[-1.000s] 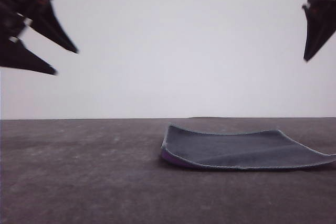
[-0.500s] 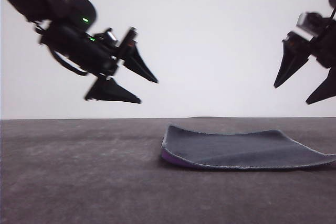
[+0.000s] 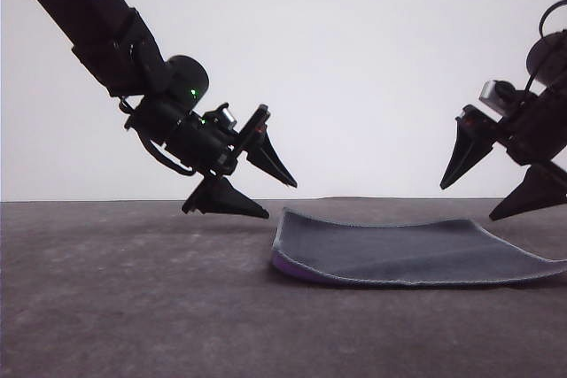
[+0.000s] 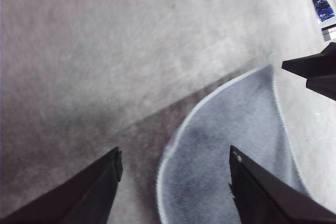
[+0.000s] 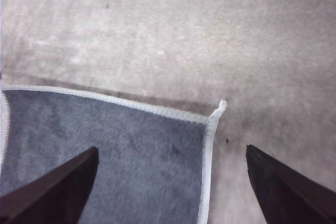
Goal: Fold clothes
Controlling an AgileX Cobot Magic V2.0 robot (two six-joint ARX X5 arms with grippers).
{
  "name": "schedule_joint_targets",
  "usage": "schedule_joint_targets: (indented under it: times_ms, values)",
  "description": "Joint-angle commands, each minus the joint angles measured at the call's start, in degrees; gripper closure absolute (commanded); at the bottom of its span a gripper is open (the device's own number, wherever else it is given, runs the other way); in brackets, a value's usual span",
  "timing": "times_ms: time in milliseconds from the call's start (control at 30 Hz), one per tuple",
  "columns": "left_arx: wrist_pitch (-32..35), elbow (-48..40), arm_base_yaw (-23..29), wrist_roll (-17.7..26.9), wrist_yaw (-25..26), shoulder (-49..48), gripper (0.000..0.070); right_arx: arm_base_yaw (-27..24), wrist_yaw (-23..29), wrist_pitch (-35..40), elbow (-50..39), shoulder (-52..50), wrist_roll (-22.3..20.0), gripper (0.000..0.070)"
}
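Note:
The clothes are one small dark grey cloth (image 3: 407, 252) with light stitched edging, lying on the dark table right of centre, a purple underside showing at its near left edge. My left gripper (image 3: 282, 199) is open just above the cloth's left corner. My right gripper (image 3: 468, 201) is open over the cloth's far right side. In the left wrist view the cloth's rounded corner (image 4: 231, 145) lies between the spread fingers (image 4: 94, 187). The right wrist view has the cloth's corner (image 5: 157, 150) between its fingers (image 5: 58, 192).
The grey table surface (image 3: 133, 289) spreads bare to the left and in front of the cloth. A plain white wall (image 3: 354, 59) stands behind. The right gripper's fingertips (image 4: 315, 72) show in the left wrist view, beyond the cloth.
Both arms have come down and inward from the upper corners toward the cloth. The left gripper moved furthest, reaching the cloth's left corner. The cloth has not moved.

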Motion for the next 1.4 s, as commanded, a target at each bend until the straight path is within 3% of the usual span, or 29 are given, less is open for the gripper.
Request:
schedule_joint_targets:
  times_ms: [0, 567, 667, 800, 900, 1033, 1200, 1367]
  values:
    - [0.4, 1.8, -0.5, -0.4, -0.2, 2.1, 0.0306, 0.0, -0.5, 0.4, 1.2, 2.0, 0.6, 0.0133]
    - [1.9, 2.0, -3.7, -1.3, -1.9, 2.7, 0.0306, 1.4, -4.3, 2.8, 1.2, 4.3, 1.5, 0.0184]
    - [1.9, 2.0, -4.0, -1.3, -2.2, 2.7, 0.0323, 1.8, -4.3, 2.9, 1.2, 4.3, 1.5, 0.0283]
    - [1.8, 2.0, -4.1, -1.3, -3.6, 2.7, 0.0523, 1.9, -3.7, 3.0, 1.2, 4.3, 1.5, 0.0506]
    - [1.8, 2.0, -4.1, -1.4, -5.0, 2.7, 0.0604, 1.6, -3.1, 2.9, 1.2, 4.3, 1.5, 0.0627]
    - [1.7, 2.0, -4.1, -1.3, -6.4, 2.7, 0.0692, 1.3, -2.3, 2.6, 1.2, 4.3, 1.4, 0.0694]
    - [1.7, 2.0, -4.1, -0.9, -5.7, 2.7, 0.0692, 1.3, -2.7, 2.4, 1.2, 4.3, 1.2, 0.0694]
    - [1.4, 2.1, -3.9, -1.2, 2.1, 2.7, 0.0692, 0.4, -7.0, -2.0, 2.1, 4.3, -0.2, 0.0694]
